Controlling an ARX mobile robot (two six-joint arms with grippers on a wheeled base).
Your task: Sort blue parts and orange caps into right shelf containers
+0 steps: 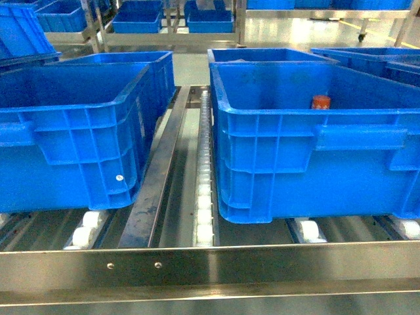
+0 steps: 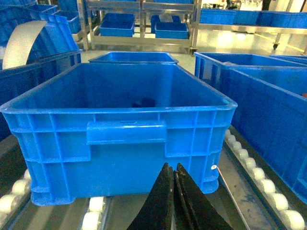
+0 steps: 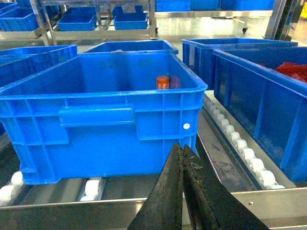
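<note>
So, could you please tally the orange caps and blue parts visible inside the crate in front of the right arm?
orange caps: 1
blue parts: 0 visible
Total: 1, inside the crate. A dim purplish shape beside the cap is too unclear to count.

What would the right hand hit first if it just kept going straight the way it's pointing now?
Most likely the near wall of the blue crate directly ahead of the right hand, low, below the rim. Depth is hard to judge.
</note>
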